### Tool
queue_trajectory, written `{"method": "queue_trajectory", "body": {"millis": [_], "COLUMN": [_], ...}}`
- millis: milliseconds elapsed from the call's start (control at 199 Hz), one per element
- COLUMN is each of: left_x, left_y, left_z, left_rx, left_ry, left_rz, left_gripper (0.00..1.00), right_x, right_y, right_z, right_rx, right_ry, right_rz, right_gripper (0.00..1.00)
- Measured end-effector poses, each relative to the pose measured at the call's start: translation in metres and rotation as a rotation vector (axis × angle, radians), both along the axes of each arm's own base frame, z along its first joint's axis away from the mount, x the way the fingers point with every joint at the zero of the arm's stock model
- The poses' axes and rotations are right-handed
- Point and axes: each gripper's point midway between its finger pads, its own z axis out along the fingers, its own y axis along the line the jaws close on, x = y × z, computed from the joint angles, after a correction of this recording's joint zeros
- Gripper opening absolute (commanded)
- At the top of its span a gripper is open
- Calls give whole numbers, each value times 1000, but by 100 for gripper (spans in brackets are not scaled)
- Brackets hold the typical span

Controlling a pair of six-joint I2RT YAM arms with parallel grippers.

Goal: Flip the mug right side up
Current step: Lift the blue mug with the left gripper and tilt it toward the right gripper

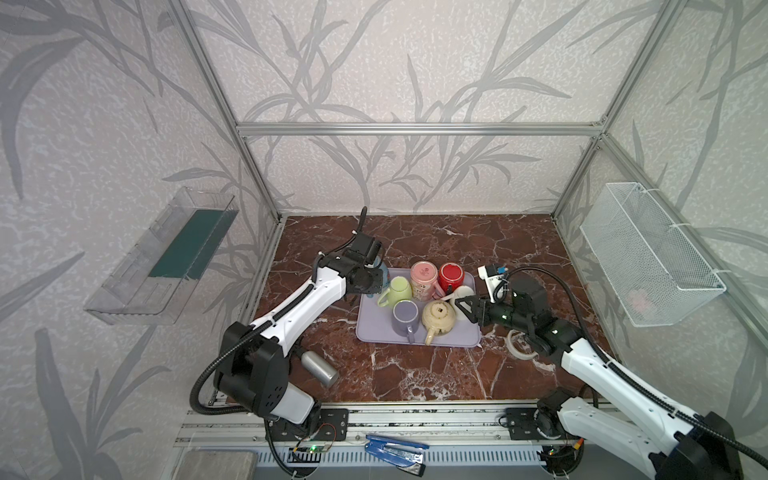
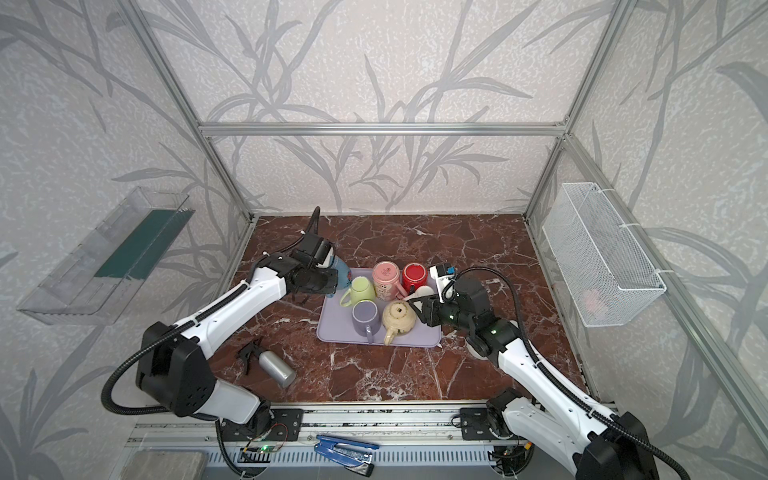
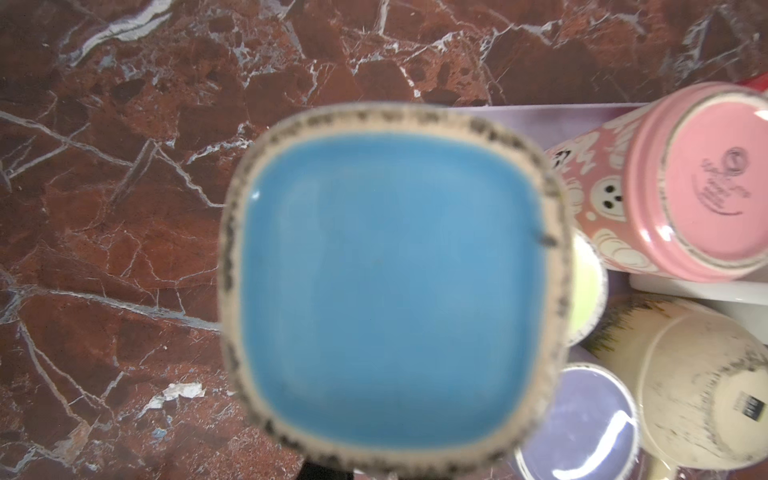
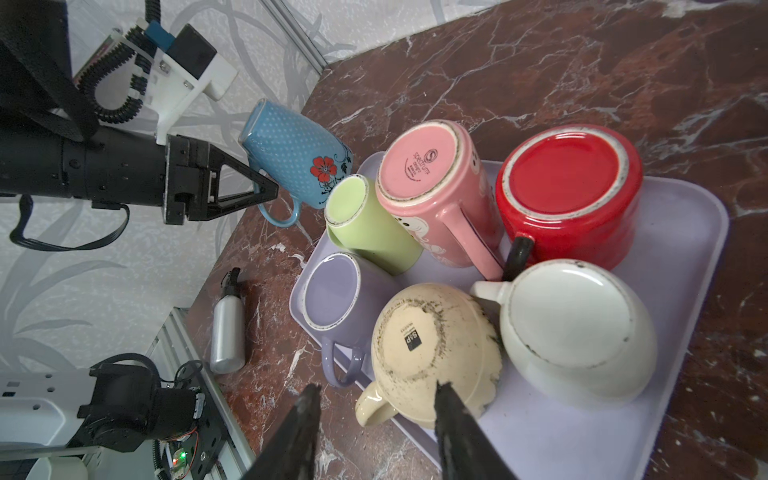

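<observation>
A blue dotted mug (image 4: 295,153) with a red flower hangs tilted in the air beside the left rim of the lilac tray (image 4: 685,249). Its square base (image 3: 395,291) faces the left wrist camera, blurred and filling that view. My left gripper (image 4: 270,191) is shut on the mug's handle (image 4: 282,214). Both top views show only a patch of the mug (image 2: 341,272) behind the gripper (image 2: 328,282). My right gripper (image 4: 376,388) stands open and holds nothing, with its fingertips close to the upturned cream mug (image 4: 432,345) at the tray's near right (image 1: 461,307).
Upside down on the tray stand a green mug (image 1: 399,289), pink mug (image 1: 424,278), red mug (image 1: 452,276), white mug (image 4: 577,324) and lilac mug (image 1: 405,316). A silver spray bottle (image 1: 320,368) lies front left. A tape roll (image 1: 519,345) lies under the right arm.
</observation>
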Motion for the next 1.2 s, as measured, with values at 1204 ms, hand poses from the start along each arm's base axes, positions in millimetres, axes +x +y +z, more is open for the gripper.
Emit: {"method": "queue_trajectory", "body": {"millis": [1204], "left_x": [-7], "left_y": [-107], "left_z": [134], "left_rx": [-801], "left_ry": [-297], "left_rz": [-141], "left_gripper": [0], "right_x": [10], "right_y": [48], "right_z": [63], "right_rx": [509], "right_ry": [-50], "right_rz": [229], "right_gripper": [55]}}
